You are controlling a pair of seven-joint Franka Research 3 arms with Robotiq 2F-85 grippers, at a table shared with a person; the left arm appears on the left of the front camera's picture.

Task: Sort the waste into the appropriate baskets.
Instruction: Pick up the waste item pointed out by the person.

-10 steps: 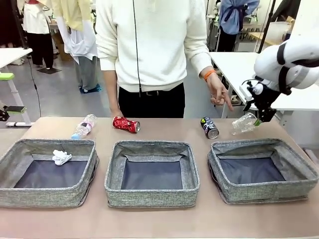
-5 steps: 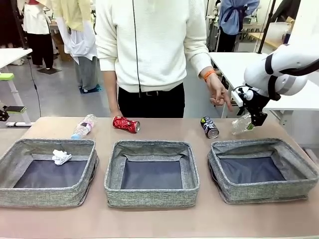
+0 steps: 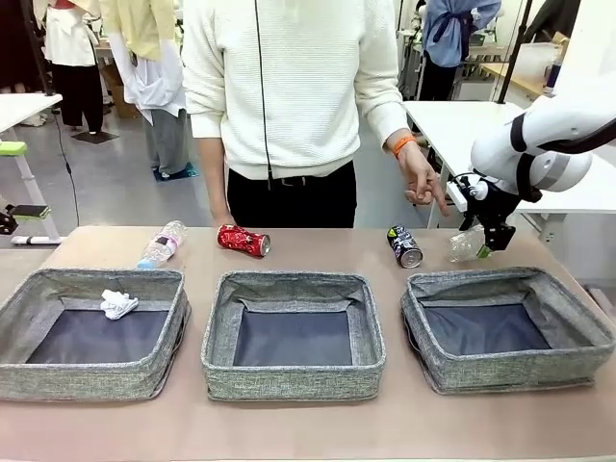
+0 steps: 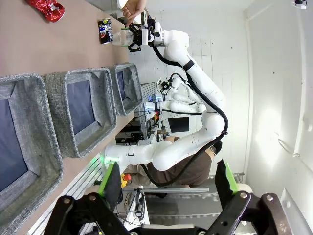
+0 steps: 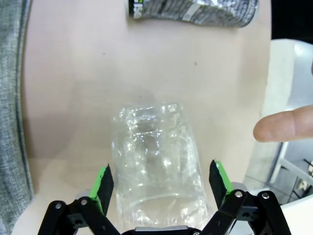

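Right gripper [image 5: 161,182] has its jaws spread wide, straddling a crumpled clear bottle [image 3: 467,244] on the table [image 3: 318,255] just behind the right basket [image 3: 577,322]. The pads sit either side of it with a sliver of gap, so no squeeze. Left gripper [image 4: 167,178] is wide apart too, nothing in it. Dark can [image 3: 405,246] lies just beside that bottle, below the person's hand [image 3: 421,183]. Red can [image 3: 243,240] lies behind the middle basket [image 3: 219,327], and a second bottle [image 3: 162,243] behind the left basket [image 3: 29,289], which holds the tissue wad [image 3: 118,304].
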